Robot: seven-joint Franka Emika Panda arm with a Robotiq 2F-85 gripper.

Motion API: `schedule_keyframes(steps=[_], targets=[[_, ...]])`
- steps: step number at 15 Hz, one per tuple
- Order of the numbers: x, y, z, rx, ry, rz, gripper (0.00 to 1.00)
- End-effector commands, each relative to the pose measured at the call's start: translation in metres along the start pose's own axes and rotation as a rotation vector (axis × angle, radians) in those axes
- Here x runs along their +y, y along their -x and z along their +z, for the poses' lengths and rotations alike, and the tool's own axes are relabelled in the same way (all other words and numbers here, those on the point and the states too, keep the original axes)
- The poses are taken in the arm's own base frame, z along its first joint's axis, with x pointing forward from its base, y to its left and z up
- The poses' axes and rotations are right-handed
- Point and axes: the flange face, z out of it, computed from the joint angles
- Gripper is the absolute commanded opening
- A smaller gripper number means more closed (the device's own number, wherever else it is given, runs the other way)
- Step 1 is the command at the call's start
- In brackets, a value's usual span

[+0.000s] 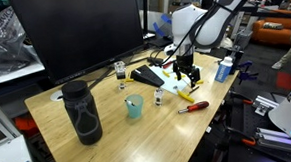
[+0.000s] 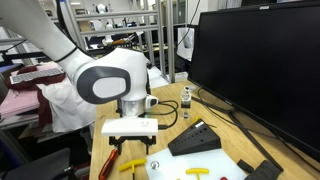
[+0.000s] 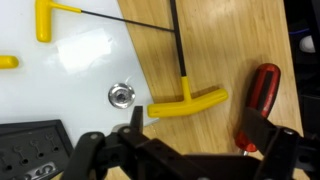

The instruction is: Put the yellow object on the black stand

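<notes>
The yellow object [image 3: 188,102] is the slim yellow handle of a T-shaped key with a thin black shaft. It lies flat on the wooden table at the edge of a white board, and shows in both exterior views [image 1: 186,93] [image 2: 128,167]. My gripper [image 3: 200,135] is open and empty, hovering just above it with a finger on each side, not touching; it also shows in both exterior views [image 1: 185,71] [image 2: 133,146]. The black stand [image 3: 30,150] sits on the white board beside the gripper, also visible in both exterior views [image 1: 147,77] [image 2: 195,140].
A red-handled screwdriver [image 3: 262,90] lies close to one finger. More yellow T-keys [image 3: 55,15] [image 2: 200,172] and a silver knob [image 3: 121,95] sit on the white board [image 3: 70,70]. A teal cup [image 1: 134,107], a black water bottle [image 1: 82,112], small bottles and a large monitor [image 1: 78,34] share the table.
</notes>
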Motion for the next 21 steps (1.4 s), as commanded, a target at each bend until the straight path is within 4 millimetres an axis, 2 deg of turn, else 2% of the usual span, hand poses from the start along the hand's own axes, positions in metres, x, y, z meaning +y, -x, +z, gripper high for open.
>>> schedule_keyframes(steps=[1, 9, 21], targets=[[-0.004, 0.005, 0.011, 0.055, -0.001, -0.043, 1.00], [-0.020, 0.017, 0.043, 0.143, -0.010, -0.108, 1.00], [-0.024, 0.024, 0.050, 0.145, 0.042, -0.152, 1.00]])
